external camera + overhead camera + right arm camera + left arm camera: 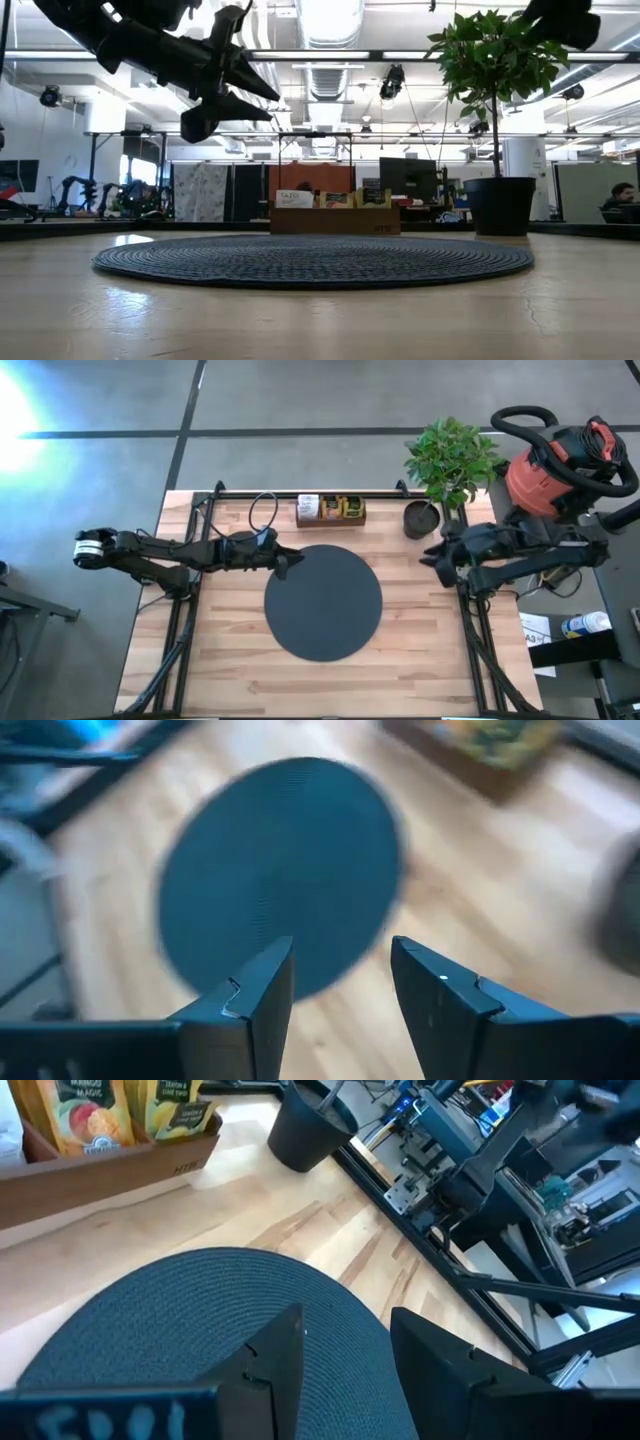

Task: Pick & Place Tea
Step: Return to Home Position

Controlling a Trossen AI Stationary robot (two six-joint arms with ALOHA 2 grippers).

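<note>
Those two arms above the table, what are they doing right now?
Nothing is being held at the moment. The left gripper hangs open above the black disc's left edge, and the right gripper hangs open off the disc's right side, near the plant pot. The tea packets stand in the wooden tray at the table's far edge, and no packet lies on the disc.

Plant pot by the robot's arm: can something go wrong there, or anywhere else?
Maybe. The right gripper, open, hangs close beside the plant pot; a swing that way could tip it. The left gripper, open, hangs over the edge of the black disc; dipping low could snag it.
</note>
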